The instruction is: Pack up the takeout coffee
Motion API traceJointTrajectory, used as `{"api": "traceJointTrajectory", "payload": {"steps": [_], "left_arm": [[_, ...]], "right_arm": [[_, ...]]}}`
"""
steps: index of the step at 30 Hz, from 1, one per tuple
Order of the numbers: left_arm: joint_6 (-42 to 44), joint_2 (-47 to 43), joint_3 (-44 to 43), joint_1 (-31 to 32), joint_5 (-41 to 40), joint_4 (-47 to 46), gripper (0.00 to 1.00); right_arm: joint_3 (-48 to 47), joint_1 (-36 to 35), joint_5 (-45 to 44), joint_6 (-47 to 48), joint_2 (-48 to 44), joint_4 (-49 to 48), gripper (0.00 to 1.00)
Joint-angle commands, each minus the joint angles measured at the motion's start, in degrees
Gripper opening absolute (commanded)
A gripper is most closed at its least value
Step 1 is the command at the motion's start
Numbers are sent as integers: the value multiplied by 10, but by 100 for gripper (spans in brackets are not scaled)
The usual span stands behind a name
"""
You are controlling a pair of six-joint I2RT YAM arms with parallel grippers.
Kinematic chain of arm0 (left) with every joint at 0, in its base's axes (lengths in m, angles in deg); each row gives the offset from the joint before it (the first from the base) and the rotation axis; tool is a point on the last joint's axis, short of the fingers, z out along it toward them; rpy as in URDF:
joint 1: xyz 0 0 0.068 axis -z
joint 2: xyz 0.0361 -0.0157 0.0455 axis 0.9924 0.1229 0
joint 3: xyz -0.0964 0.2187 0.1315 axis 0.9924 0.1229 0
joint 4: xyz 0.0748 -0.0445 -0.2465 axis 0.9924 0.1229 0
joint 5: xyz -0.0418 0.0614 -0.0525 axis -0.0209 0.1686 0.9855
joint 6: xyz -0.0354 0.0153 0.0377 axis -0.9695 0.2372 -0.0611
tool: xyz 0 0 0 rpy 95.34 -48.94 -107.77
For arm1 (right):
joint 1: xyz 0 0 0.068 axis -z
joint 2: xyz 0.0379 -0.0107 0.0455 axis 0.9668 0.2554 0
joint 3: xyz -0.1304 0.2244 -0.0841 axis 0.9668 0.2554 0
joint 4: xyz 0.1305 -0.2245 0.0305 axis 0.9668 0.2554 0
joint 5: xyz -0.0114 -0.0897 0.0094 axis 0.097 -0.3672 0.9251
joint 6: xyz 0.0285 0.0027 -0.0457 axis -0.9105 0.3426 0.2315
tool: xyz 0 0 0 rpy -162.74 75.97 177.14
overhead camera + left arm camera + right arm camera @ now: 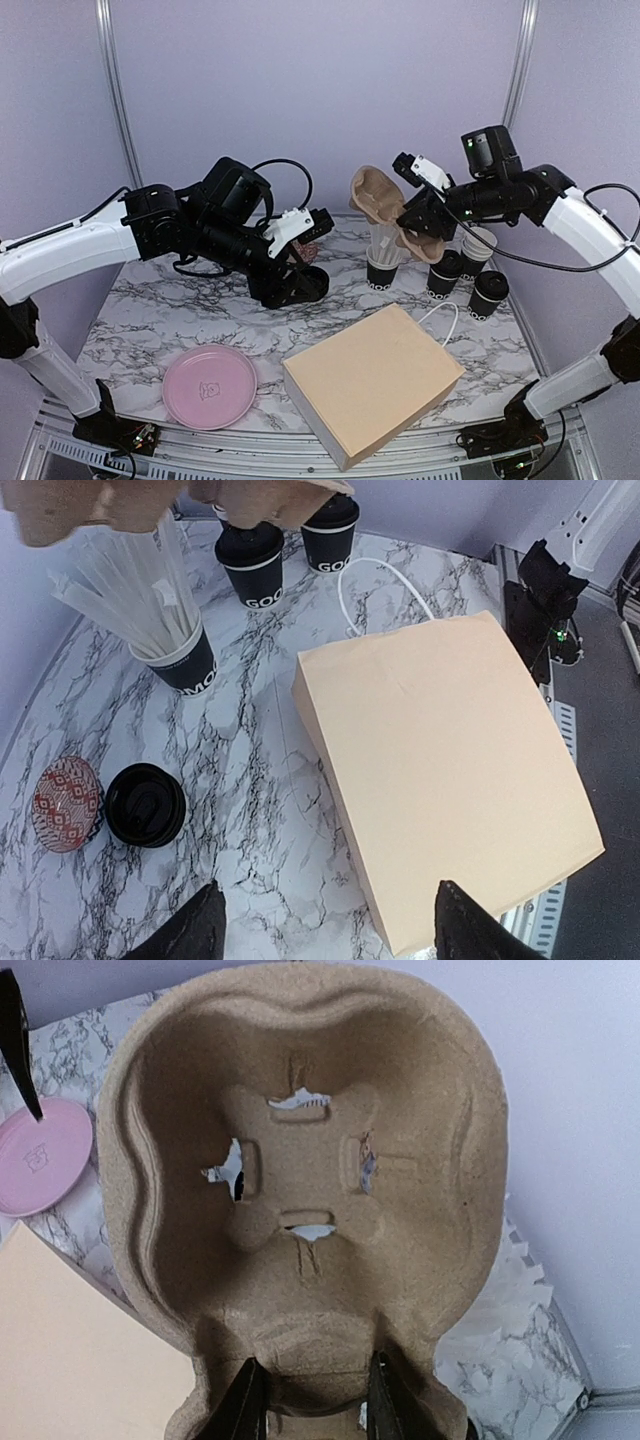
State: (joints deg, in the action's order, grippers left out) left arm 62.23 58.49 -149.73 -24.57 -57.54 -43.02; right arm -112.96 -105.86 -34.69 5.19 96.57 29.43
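Two lidded black coffee cups stand at the back right, with an open cup, cream-white inside, behind them. The left wrist view shows two lidded cups and a loose black lid on the marble. My right gripper is shut on the brown pulp cup carrier and holds it tilted in the air above the cups; the carrier fills the right wrist view, its narrow middle between the fingers. My left gripper is open and empty, well above the table beside the bag.
A tan paper bag with a white cord handle lies flat at the front centre. A black cup of white straws stands under the carrier. A pink plate sits at the front left. A red patterned disc lies by the loose lid.
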Motion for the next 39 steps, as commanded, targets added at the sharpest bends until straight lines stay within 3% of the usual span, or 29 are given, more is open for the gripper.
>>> {"api": "traceJointTrajectory", "payload": {"steps": [1,18,29,31,35,39], "left_arm": [[-15,-40,38,-11,-45,-36,72],[-16,-31,70,-26,-35,-56,72],[-17,-34,90,-26,-31,-63,72],[-17,-35,93,-27,-29,-63,72],[-17,-36,99,-27,-30,-64,72],[-18,-35,100,-28,-26,-64,72]], "right_arm": [[69,48,-62,41,-33,72,20],[221,241,-88,95,-45,211,19],[299,252,-47,88,-3,213,22],[304,252,-46,85,1,207,30],[308,252,-53,80,2,199,54],[292,252,-53,80,-13,208,61]]}}
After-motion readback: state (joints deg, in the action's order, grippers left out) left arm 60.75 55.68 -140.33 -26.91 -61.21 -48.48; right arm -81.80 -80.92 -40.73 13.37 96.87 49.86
